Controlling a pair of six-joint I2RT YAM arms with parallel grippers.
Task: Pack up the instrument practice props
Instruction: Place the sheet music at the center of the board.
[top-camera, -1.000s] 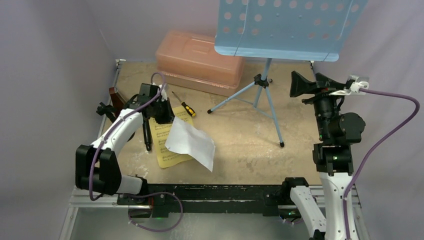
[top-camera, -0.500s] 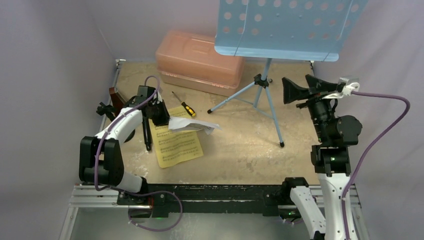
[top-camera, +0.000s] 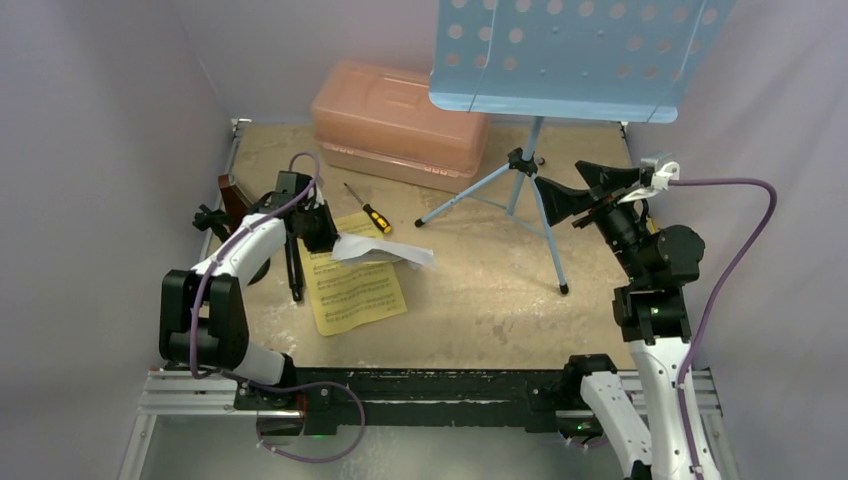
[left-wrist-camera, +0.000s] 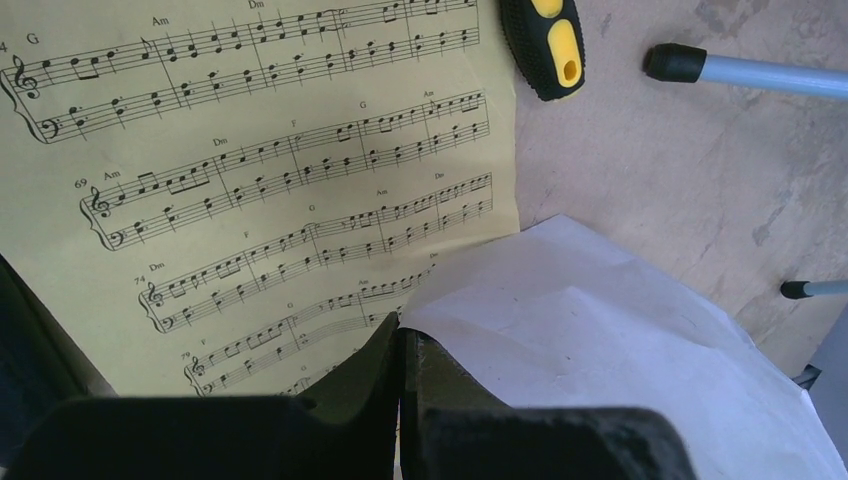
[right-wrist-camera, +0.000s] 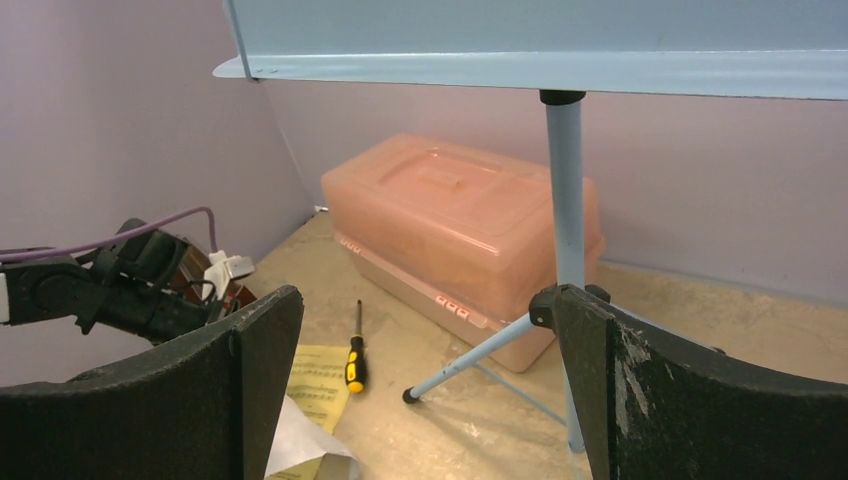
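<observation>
1. We see the left gripper (top-camera: 330, 238) low over the table (top-camera: 480, 300). Its jaws are pinched on a corner of the white sheet-music page (left-wrist-camera: 600, 340) (the wrist view shows the paper's edge caught between the two black fingers).
2. That white page is crumpled and partly raised, lying across the upper part of the yellow sheet-music page (top-camera: 352, 292). The yellow page rests flat on the table, printed side up.
3. The black pipe (top-camera: 294, 268) lies just beside the yellow page's left edge. The brown metronome (top-camera: 232, 196) sits at the table's left edge, partly hidden behind the left arm.
4. A screwdriver (top-camera: 368, 213) lies near the yellow page's far corner, between that page and the pink case (top-camera: 400, 120).
5. The light-blue music stand (top-camera: 575, 55) is upright on its tripod, right of centre. The closed case sits behind it to the left.
6. The right gripper (right-wrist-camera: 425, 320) hangs in the air close to the stand's pole, jaws spread wide and holding nothing.
</observation>
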